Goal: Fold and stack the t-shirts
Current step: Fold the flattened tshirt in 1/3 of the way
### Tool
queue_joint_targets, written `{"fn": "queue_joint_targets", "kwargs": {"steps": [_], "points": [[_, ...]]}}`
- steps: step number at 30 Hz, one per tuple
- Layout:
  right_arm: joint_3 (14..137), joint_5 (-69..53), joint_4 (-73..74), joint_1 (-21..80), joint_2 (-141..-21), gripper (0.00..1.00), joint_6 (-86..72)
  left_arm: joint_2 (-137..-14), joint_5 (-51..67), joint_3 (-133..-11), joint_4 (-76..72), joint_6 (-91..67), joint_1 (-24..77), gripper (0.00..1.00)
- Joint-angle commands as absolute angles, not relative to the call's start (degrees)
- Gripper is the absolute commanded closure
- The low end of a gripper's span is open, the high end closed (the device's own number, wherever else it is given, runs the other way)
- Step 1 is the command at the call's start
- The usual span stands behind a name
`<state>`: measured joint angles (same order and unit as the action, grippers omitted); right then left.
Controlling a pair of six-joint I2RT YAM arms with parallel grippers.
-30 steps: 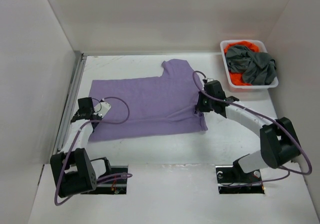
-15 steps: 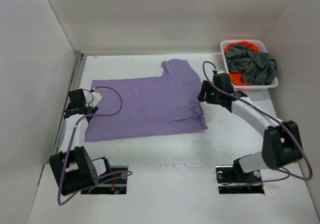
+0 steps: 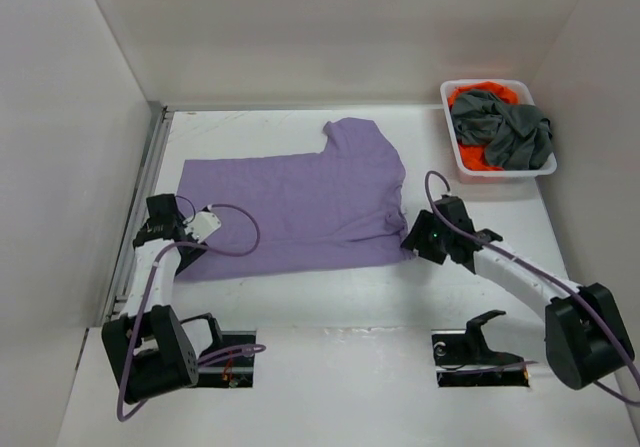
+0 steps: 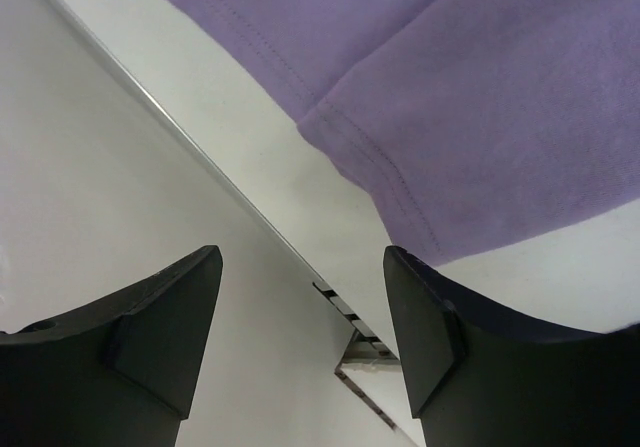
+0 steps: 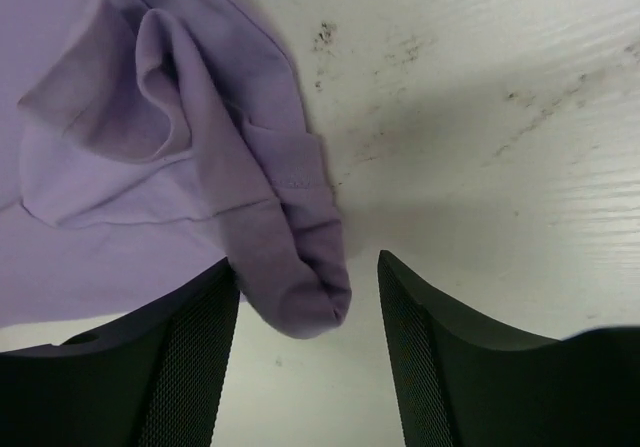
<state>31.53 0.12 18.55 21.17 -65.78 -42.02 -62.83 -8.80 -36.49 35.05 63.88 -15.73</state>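
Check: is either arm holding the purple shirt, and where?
Nothing is held. The left gripper is open beside the shirt hem; the right gripper is closing over its bunched corner, not clamped.

I show black fingers (image 5: 180, 367), a plain lavender shirt (image 3: 300, 202), a dark grey shirt (image 3: 512, 132), an orange shirt (image 3: 480, 95) and a white basket (image 3: 485, 83).

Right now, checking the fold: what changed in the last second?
The left claw and right claw let go of the lavender purple fabric t-shirt and opened; the right one drew back to its near right corner and is now closing. The shirt and the white plastic mesh basket stayed put.
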Motion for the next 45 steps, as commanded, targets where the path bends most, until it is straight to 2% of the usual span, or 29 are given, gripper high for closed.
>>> {"fn": "queue_joint_targets", "kwargs": {"steps": [1,6,7,10,11,12,17,20,21,24,28,32,37,45], "points": [[31.03,-2.81,10.29,22.71,-67.75,0.39,-48.68,-64.15,-8.43,-38.06,33.93,69.42,-15.69,0.35],[31.20,-3.42,5.63,23.16,-73.81,0.50,-49.48,-64.34,-8.26,-38.15,33.14,73.73,-15.78,0.35],[31.38,-3.78,5.10,23.16,-75.05,0.56,-49.40,-64.07,-8.26,-38.32,32.26,74.35,-15.95,0.35],[30.94,-4.31,5.10,23.16,-76.82,0.90,-49.66,-63.72,-9.14,-39.55,31.11,74.71,-15.17,0.34],[29.98,-3.78,5.53,23.16,-75.60,0.98,-50.09,-63.72,-9.31,-39.99,31.46,74.71,-14.47,0.34],[28.58,-3.34,6.41,23.16,-73.24,1.00,-51.14,-63.72,-9.66,-40.16,31.55,74.71,-14.11,0.34],[21.63,2.19,20.97,24.12,-52.77,1.00,-58.35,-62.76,-10.37,-43.49,31.90,73.92,-12.36,0.33],[19.87,3.60,28.81,25.70,-43.18,0.98,-61.43,-63.19,-9.58,-49.37,33.31,70.68,-6.22,0.31],[19.52,3.60,30.57,25.71,-41.85,0.93,-62.48,-64.24,-9.41,-51.57,33.83,69.01,-3.07,0.31],[19.60,4.74,33.74,25.45,-40.61,0.66,-62.05,-69.41,-9.40,-59.21,33.75,63.48,8.17,0.31],[20.74,5.80,37.34,25.53,-37.45,0.55,-62.75,-81.35,-4.85,-72.30,33.40,53.20,24.17,0.33],[25.30,10.27,44.37,26.14,-34.37,0.57,-63.55,-95.85,5.68,-86.36,36.46,40.90,36.23,0.40],[31.99,17.05,47.55,27.29,-35.85,0.61,-60.22,-110.89,23.79,-100.61,39.90,29.29,43.54,0.46],[24.45,10.28,36.75,25.71,-39.64,0.61,-60.73,-122.60,27.86,-105.03,38.94,22.86,49.43,0.48]]}}
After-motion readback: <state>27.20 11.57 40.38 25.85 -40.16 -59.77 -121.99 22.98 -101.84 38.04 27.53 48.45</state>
